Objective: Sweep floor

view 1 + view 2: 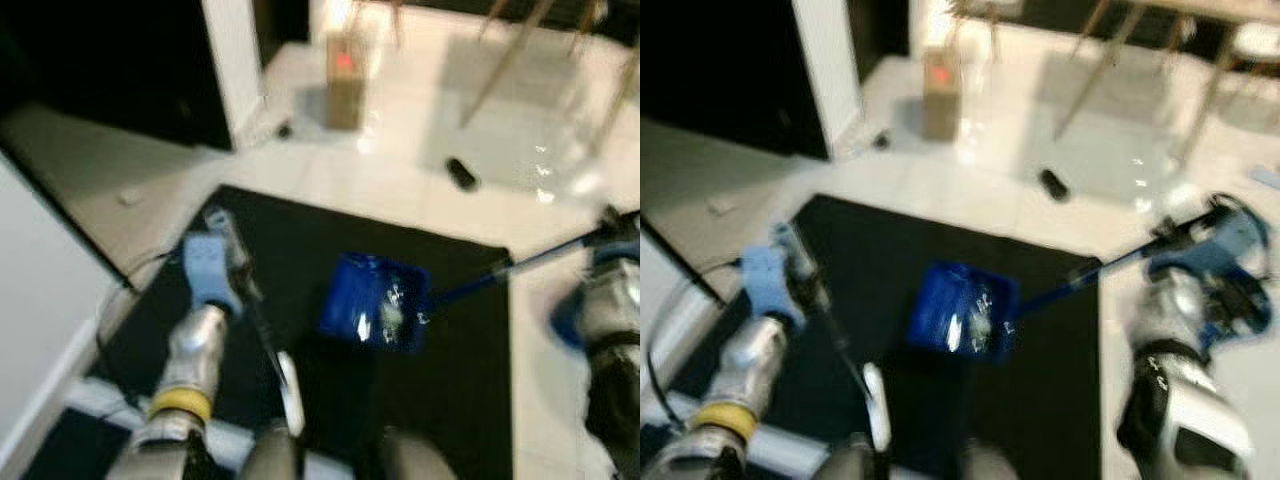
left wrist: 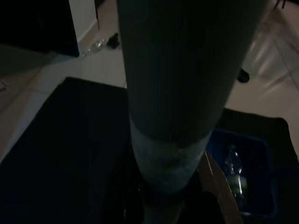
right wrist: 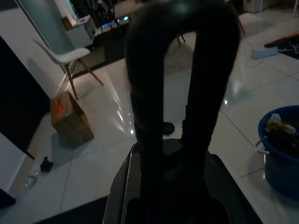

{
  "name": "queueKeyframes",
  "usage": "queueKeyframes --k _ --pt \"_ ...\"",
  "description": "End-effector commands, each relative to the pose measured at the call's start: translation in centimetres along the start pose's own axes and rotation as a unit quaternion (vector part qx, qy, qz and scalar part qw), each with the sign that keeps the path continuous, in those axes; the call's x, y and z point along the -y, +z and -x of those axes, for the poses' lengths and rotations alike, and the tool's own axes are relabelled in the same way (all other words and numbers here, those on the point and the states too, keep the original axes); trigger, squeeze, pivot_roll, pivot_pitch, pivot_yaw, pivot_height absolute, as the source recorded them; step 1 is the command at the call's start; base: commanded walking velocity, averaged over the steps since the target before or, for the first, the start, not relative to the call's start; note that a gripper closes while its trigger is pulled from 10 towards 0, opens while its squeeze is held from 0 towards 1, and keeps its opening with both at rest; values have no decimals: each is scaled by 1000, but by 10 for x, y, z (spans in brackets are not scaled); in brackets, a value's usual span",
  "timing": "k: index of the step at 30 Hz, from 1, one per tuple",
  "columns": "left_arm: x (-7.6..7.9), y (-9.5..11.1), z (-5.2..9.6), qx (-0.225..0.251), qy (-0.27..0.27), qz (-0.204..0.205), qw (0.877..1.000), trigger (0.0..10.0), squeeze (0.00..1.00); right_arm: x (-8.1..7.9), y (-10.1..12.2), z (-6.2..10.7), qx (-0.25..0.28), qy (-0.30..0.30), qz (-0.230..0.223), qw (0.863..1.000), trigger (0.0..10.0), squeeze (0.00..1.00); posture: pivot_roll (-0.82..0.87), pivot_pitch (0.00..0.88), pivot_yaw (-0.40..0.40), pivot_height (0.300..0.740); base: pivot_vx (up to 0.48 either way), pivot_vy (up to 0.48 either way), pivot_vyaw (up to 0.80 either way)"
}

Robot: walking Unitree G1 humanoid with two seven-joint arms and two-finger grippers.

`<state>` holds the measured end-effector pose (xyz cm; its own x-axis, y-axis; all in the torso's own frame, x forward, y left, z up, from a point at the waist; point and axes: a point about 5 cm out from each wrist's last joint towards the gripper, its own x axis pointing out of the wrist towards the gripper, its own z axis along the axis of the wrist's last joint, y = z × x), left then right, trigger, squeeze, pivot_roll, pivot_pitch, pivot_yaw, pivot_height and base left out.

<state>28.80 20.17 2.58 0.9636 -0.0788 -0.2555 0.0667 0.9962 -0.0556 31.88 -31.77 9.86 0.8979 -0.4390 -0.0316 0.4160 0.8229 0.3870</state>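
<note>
Nearest, the left claw grips a broom handle over the black mat. Right of it, a blue dustpan rests on the mat, its long handle running to the right claw, closed around its black loop grip

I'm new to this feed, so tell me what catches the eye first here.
A bright blue dustpan sits on the black mat with rubbish, a clear bottle among it, inside; its long handle runs to the right gripper. The left gripper holds a dark broomstick over the mat. Beyond, on the glossy white floor, stands a small cardboard box.
</note>
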Motion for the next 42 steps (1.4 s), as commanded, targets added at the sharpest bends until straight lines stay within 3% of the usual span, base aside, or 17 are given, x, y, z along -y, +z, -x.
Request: queueKeyframes --k 1,18,24,29,33,42 --pt "-5 -3 0 -16 20 5 1000 10000 0 -1 -5 2 -10 4 -9 1000 10000 0 101 0 -29 740 0 0 0" --pt "-4 -2 0 -18 12 -2 1000 10000 0 -2 -18 8 -30 3 -12 999 10000 0 102 0 -24 740 0 0 0" --pt "-3 -8 -1 -28 25 15 999 10000 0 -6 -44 21 -63 4 -18 998 10000 0 98 0 -23 740 0 0 0" --pt "-1 -6 -1 -22 15 -5 1000 10000 0 -12 -59 29 -79 13 -17 997 10000 0 100 0 -17 740 0 0 0" --pt "4 -3 -2 -13 -7 -4 1000 10000 0 -13 -56 27 -74 13 -19 997 10000 0 103 0 -14 740 0 -120 0" --pt "6 -2 -2 -8 -18 0 1000 10000 0 -6 -20 7 -29 4 -17 999 10000 0 106 0 -12 740 0 -480 0"
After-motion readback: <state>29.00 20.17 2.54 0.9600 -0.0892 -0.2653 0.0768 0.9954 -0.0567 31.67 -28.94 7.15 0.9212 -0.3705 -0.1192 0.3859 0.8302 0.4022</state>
